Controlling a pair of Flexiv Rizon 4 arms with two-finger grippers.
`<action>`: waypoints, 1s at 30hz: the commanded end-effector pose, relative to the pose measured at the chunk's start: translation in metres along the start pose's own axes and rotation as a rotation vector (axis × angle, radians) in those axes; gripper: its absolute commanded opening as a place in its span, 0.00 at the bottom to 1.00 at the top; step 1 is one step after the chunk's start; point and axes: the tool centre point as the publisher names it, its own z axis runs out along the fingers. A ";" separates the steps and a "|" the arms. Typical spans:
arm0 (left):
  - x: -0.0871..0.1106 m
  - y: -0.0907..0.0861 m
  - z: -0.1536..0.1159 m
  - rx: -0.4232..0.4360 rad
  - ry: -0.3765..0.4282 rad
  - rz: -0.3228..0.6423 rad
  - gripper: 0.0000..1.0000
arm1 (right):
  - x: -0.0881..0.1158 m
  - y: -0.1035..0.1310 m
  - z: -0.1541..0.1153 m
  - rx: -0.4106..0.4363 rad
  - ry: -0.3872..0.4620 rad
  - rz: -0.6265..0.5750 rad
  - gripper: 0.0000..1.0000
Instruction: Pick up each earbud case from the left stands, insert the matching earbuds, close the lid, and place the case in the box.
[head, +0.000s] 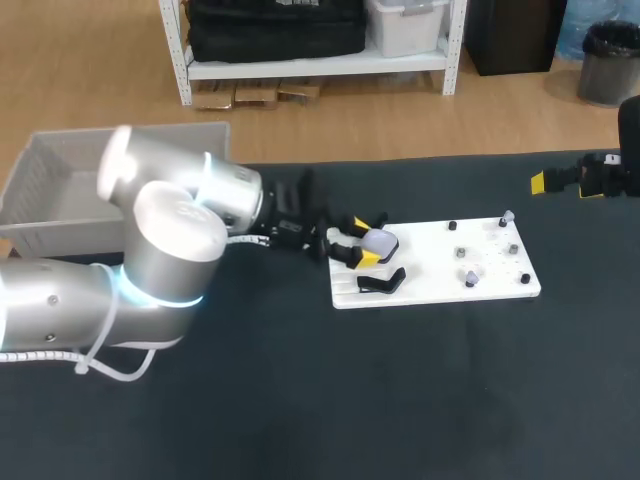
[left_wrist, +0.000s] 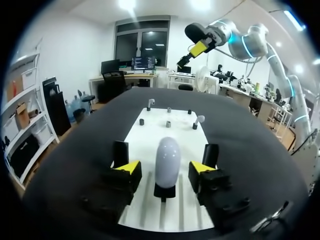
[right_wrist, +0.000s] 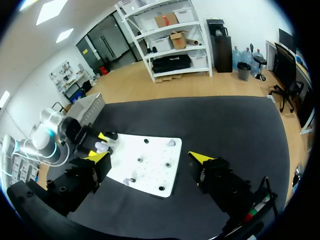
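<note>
my left jaws stand open around a pale lavender, egg-shaped earbud case (left_wrist: 167, 157). one yellow fingertip (left_wrist: 129, 167) is on each side of it, with a gap showing on both sides, so i have hold of nothing. the case sits upright between the jaws on a small black stand (left_wrist: 164, 191), at the near end of a flat white board (left_wrist: 150, 125) that lies on the dark table (left_wrist: 250, 150). just beside the left jaws, on the same end of the board, lies a second black stand-like piece (head: 380, 283).

ahead of the left jaws, at the far end of the board, short dark pegs (left_wrist: 168, 124) stand up. two of them carry small pale earbuds (left_wrist: 199, 120), well apart from the case.

my right jaws hang high above the table, spread wide, with nothing between the yellow tips (right_wrist: 202, 158). the board lies below and ahead of them, and the case and the left jaws are at its far end.

the grey slatted plastic box (head: 60, 175) sits behind my left arm (head: 150, 260), at the table's edge, well apart from both jaws.
</note>
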 end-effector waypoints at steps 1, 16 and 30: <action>0.001 0.003 0.004 0.004 0.000 -0.002 0.50 | 0.000 -0.001 0.000 -0.002 0.001 -0.001 1.00; 0.002 0.001 0.009 0.010 -0.008 -0.010 0.26 | 0.000 -0.001 0.000 -0.002 0.001 -0.001 1.00; -0.002 -0.003 0.003 0.020 -0.020 0.000 0.00 | 0.000 -0.001 0.000 -0.002 0.001 -0.001 1.00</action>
